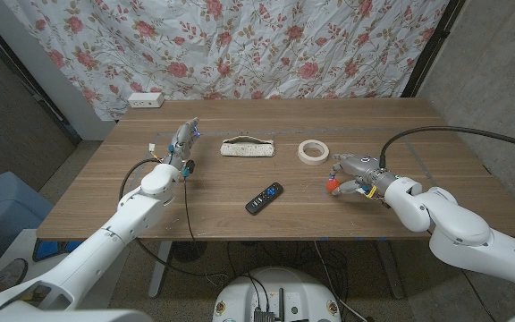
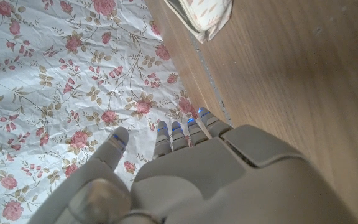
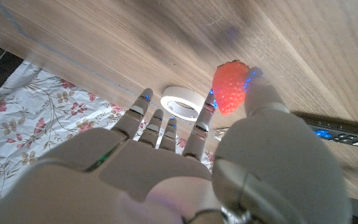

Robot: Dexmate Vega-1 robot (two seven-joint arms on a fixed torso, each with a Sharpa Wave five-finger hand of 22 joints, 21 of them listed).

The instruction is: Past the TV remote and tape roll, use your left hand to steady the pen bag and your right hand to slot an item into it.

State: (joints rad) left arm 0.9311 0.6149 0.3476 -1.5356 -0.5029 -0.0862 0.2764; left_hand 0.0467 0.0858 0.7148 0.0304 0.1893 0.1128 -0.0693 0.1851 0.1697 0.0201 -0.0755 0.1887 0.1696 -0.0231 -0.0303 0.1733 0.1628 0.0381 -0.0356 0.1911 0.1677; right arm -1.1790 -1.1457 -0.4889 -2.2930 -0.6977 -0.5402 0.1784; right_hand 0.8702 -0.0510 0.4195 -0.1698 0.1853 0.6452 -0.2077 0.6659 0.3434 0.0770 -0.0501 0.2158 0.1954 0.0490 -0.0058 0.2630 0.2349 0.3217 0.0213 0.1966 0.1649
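right hand point(image 1: 351, 175) pinches a strawberry point(image 3: 230, 88) near the tape point(image 1: 312, 151). left hand point(image 1: 182, 143) waits open, fingers spread, beside the bag point(image 1: 247, 148).

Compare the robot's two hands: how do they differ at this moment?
The right hand pinches a red strawberry; the left hand holds nothing, fingers extended. The left hand sits left of the pen bag; the right hand sits near the tape roll. Both are over the table.
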